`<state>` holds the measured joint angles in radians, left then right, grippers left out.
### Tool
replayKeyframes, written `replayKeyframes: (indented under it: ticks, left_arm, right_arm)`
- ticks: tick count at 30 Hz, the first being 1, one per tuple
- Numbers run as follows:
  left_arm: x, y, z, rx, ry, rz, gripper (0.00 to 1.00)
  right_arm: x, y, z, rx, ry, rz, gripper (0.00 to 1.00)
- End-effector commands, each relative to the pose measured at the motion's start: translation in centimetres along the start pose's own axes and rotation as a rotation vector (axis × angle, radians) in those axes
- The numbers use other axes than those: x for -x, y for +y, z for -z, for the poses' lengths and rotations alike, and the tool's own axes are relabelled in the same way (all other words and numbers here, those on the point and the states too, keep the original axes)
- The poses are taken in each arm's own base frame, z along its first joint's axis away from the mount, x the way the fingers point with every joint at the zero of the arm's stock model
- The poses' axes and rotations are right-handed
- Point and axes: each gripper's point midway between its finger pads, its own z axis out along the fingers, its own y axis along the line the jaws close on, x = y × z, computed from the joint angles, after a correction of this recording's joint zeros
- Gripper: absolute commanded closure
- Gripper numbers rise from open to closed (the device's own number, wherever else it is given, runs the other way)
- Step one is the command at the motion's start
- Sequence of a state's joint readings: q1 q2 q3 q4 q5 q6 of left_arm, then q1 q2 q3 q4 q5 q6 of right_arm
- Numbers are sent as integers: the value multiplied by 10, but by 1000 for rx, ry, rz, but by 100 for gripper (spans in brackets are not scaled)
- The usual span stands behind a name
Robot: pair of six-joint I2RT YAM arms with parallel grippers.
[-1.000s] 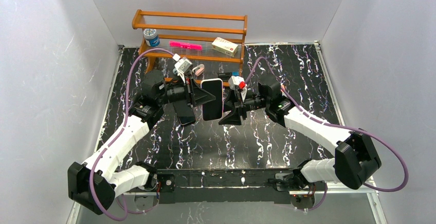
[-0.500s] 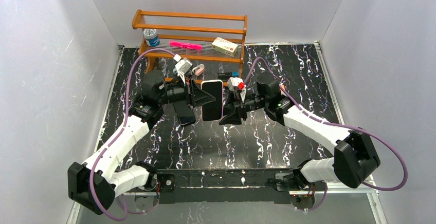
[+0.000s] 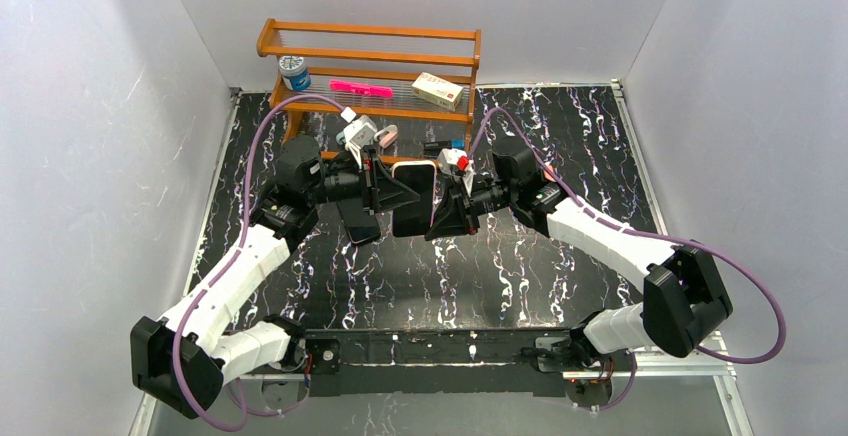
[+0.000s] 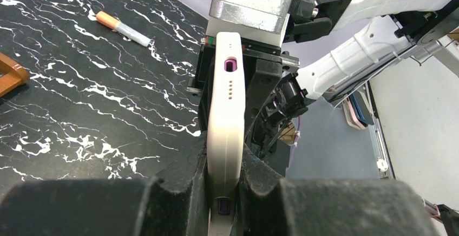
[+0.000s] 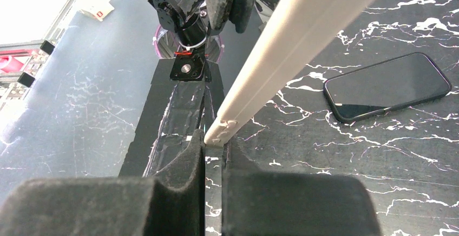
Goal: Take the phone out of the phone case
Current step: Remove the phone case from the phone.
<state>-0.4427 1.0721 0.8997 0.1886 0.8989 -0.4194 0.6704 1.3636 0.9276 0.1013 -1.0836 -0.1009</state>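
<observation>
Meanwhile the right tool (image 5: 215, 138) has slid closer, pinching a corner of the phone case (image 4: 226, 100) the left tool (image 4: 224, 160) clamps

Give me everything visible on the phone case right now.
The phone case is cream, matte and rubbery-looking, with rounded edges. Its narrow edge shows two oval cut-outs with purple inside and a row of small holes. It is held above the table, with the left hand clamped across one side and the right hand pinching a corner on the opposite side.
</observation>
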Motion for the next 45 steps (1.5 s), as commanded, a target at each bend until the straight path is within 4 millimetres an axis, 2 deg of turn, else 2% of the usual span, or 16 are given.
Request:
replayKeyframes:
  ticks: [1, 7, 10, 15, 18, 21, 26, 34, 39, 40, 43, 45]
  left_arm:
    - [23, -18, 7, -17, -37, -64, 100]
    - [18, -16, 7, -9, -17, -67, 100]
    - [16, -15, 8, -5, -6, -63, 100]
    - [9, -13, 10, 2, 17, -69, 100]
    - [5, -14, 11, -4, 26, -70, 100]
    - [3, -17, 14, -11, 27, -81, 100]
    - [-2, -19, 15, -26, 36, -81, 100]
    - [-7, -20, 16, -33, 47, -80, 100]
    - [-7, -18, 16, -24, 45, -72, 100]
    - [-7, -18, 16, -23, 42, -72, 100]
    - [-2, -15, 18, 2, 11, -72, 100]
    - [2, -10, 19, 38, -20, -60, 100]
  right_arm:
    - [18, -1, 1, 12, -16, 112, 99]
    - [21, -8, 0, -27, -15, 158, 99]
    - [14, -4, -2, 13, -12, 258, 99]
    - [5, -11, -7, -22, 41, 439, 99]
    - [3, -11, -5, -28, 66, 504, 92]
    - [7, -15, -2, -54, 75, 571, 92]
    - [13, -22, -1, -72, 110, 623, 98]
    - [24, -35, 1, -139, 164, 727, 99]
    - [32, -36, 4, -168, 150, 745, 99]
    - [30, -37, 4, -182, 140, 738, 99]
    - [43, -45, 10, -309, 55, 760, 97]
    - [50, -48, 18, -405, -7, 735, 90]
